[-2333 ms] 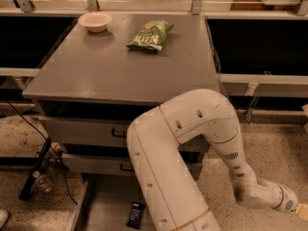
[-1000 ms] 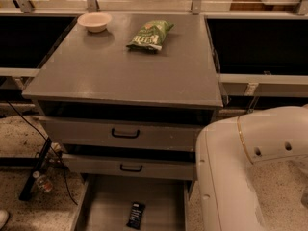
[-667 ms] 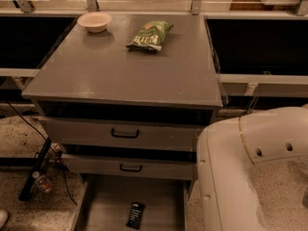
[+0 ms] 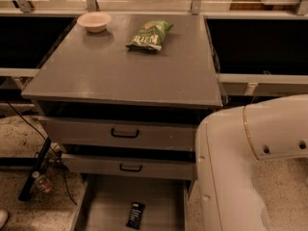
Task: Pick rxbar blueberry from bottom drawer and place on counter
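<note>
Down in the grey bottom drawer (image 4: 108, 201), small dark-wrapped rxbar blueberry (image 4: 135, 214) unmoved, lettering illegible; our claw offscreen, fully open.

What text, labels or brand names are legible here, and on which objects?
No text is legible.
The green chip bag: pale printing, too blurred.
The rxbar blueberry in the bottom drawer: pale lettering, too small.
The tool is out of view; only the white arm shows, lower right.
</note>
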You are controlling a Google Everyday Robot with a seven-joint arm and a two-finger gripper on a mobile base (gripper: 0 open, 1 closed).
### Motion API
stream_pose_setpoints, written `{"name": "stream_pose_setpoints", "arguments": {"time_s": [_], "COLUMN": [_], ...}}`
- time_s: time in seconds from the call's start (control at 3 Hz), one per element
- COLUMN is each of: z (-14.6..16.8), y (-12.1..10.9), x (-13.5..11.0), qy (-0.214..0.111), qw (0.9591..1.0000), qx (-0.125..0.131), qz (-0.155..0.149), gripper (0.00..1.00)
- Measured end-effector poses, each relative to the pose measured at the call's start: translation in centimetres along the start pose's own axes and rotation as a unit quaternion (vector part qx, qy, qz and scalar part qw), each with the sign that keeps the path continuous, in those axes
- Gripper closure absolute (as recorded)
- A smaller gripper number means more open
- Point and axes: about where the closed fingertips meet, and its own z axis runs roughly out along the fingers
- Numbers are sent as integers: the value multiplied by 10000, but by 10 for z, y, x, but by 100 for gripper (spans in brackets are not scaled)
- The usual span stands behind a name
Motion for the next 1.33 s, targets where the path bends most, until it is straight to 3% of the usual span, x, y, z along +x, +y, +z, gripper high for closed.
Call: {"name": "stream_pose_setpoints", "arguments": {"time_s": [0.33,1.0,1.33], "z": [-18,-12,41], "y": [-1,1,-26], "x": [-25,-16,20], "qy": [-7,98,383], "qw": [9994,9997,9973], "qx": [-99,-70,630], "qz": [322,219,-1], "gripper": [0,0,0]}}
